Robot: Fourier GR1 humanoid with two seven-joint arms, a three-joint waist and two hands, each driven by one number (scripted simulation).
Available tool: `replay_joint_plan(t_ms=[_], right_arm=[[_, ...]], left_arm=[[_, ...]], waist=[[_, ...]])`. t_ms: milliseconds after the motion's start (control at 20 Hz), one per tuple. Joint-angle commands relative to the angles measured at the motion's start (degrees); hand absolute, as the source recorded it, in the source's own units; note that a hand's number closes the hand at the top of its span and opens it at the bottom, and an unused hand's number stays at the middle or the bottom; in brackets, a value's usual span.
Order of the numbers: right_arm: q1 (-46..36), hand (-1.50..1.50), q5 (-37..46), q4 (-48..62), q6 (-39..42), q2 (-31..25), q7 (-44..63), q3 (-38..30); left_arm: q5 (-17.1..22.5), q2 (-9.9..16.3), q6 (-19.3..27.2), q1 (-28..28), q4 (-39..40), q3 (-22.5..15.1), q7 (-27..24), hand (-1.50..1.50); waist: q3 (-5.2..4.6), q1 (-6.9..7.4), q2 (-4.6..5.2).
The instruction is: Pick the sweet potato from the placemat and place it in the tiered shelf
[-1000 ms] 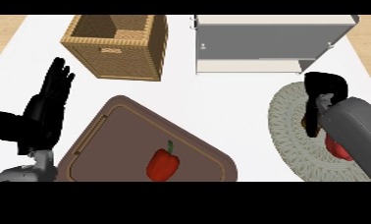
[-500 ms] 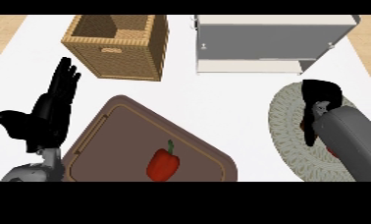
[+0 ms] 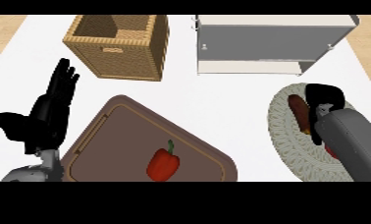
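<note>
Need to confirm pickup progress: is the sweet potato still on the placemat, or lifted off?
Lifted off: the sweet potato is held just above the round woven placemat, in the right robot hand.

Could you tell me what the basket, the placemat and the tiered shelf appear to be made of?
The basket looks like woven wicker: tan, with a plaited texture on its walls and rim. The placemat seems to be braided fibre or rope, pale grey-beige with coiled rings. The tiered shelf looks like smooth, matte panels, grey and off-white, perhaps painted wood or metal; which one cannot be told.
</note>
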Motion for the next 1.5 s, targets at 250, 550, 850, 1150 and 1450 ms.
replay_joint_plan(t_ms=[250,550,850,1150,1450], right_arm=[[1.54,1.5,8.54,1.63,-7.97,4.37,-6.82,3.3],[3.4,1.5,5.5,-15.88,-17.98,21.91,-0.96,5.28],[9.93,1.5,6.47,-30.1,-19.36,29.97,7.06,10.1],[4.45,1.5,5.27,-44.67,-24.76,30.85,15.07,9.01],[-1.24,1.5,11.83,-59.56,-22.14,30.93,28.05,4.86]], left_arm=[[-0.65,-2.47,-0.86,1.37,2.83,-0.37,-4.33,0.0],[-0.36,-0.31,-0.49,-0.41,1.88,1.36,-0.53,0.0],[-1.17,-1.04,-0.22,1.78,-0.33,0.53,-0.81,0.0],[-1.4,-0.36,-0.05,-0.93,-0.1,1.33,0.6,0.0],[-0.67,0.01,-0.82,-0.09,-0.24,1.91,1.76,0.0]], waist=[[0.51,0.02,0.49],[0.57,-0.74,-0.11],[0.48,-0.92,-0.05],[0.5,-0.68,-0.03],[0.41,-1.23,-0.27]])
